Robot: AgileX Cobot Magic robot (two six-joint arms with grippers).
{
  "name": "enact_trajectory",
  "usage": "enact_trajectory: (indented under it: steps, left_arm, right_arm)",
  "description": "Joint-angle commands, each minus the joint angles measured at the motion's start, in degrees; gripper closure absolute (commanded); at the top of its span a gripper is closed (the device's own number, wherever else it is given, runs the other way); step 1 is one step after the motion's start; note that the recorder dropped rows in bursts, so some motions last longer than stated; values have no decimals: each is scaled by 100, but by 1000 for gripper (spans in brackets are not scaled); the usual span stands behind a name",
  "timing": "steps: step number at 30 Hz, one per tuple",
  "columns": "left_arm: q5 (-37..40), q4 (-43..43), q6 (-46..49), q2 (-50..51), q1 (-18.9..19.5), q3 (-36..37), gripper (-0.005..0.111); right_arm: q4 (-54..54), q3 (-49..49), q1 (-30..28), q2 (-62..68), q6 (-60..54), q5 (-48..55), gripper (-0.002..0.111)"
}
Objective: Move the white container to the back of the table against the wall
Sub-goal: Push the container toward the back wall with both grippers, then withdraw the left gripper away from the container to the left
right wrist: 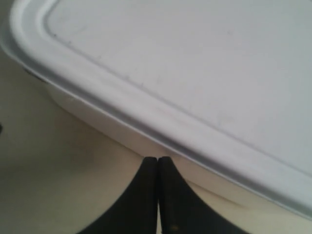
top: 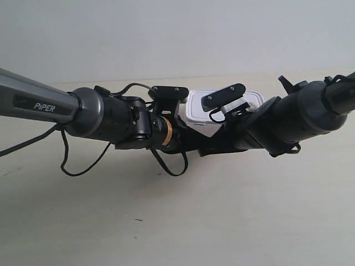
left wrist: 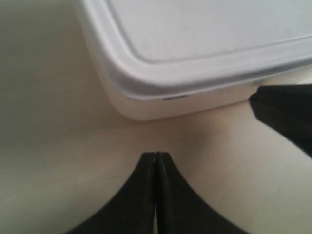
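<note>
- Exterior view: you had the container (top: 197, 108) in the upper centre of the frame, on the table (top: 222, 210) and close under the wall (top: 166, 33). A thin strip of table seemed to show behind it, so I judged it near the wall but not surely against it. The arm at the exterior view's left (top: 105, 119) and the arm at the exterior view's right (top: 294, 119) met over its near side and hid both sets of jaws. Two arms low on that side read to me as a set-up for a push, not a lift.
- Left wrist view: your left gripper (left wrist: 156, 158) had its jaws pressed together with nothing between them, which suits shoving with the tips. The container (left wrist: 195, 48) lay just ahead of the tips, its rounded corner nearest. A sliver of bare table (left wrist: 58, 146) showed between the tips and the side wall, so they were apart, not touching. A dark shape (left wrist: 285, 114), likely the other arm's finger, sat at the container's side further along.
- Right wrist view: your right gripper (right wrist: 158, 163) was likewise closed on nothing. Its tips sat at the long side of the container (right wrist: 92, 114), just under the rim of the lid (right wrist: 195, 73). Contact looked likely, though I could not tell for certain. Tips that low should push without tipping the box.
</note>
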Motion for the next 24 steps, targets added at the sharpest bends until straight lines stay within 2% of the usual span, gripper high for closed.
enact_trajectory:
  steps: [1, 5, 11, 13, 16, 20, 24]
  left_arm:
    - [167, 91, 17, -435, 3, 353, 107]
    - [-328, 65, -43, -994, 3, 1042, 107]
    - [-1571, -67, -112, -1885, -7, 2313, 107]
    - [-1971, -83, -112, -2226, -7, 2828, 107]
    - [-2601, -327, 41, -3180, -7, 3989, 107]
    - [-2830, -564, 285, -4395, -7, 4974, 107]
    - [-2770, -564, 238, -5672, -7, 5725, 107]
  right_arm:
    - [516, -297, 11, 109, -627, -179, 108]
    - [809, -493, 11, 240, -958, -234, 108]
    - [1070, -680, 11, 369, -1234, -495, 108]
    - [1070, -722, 11, 369, -1234, -590, 108]
    - [1300, -859, -1, 373, -1444, -645, 108]
    - [1807, -1104, -12, 500, -1975, -645, 108]
    - [1809, -1370, -12, 775, -2095, -793, 108]
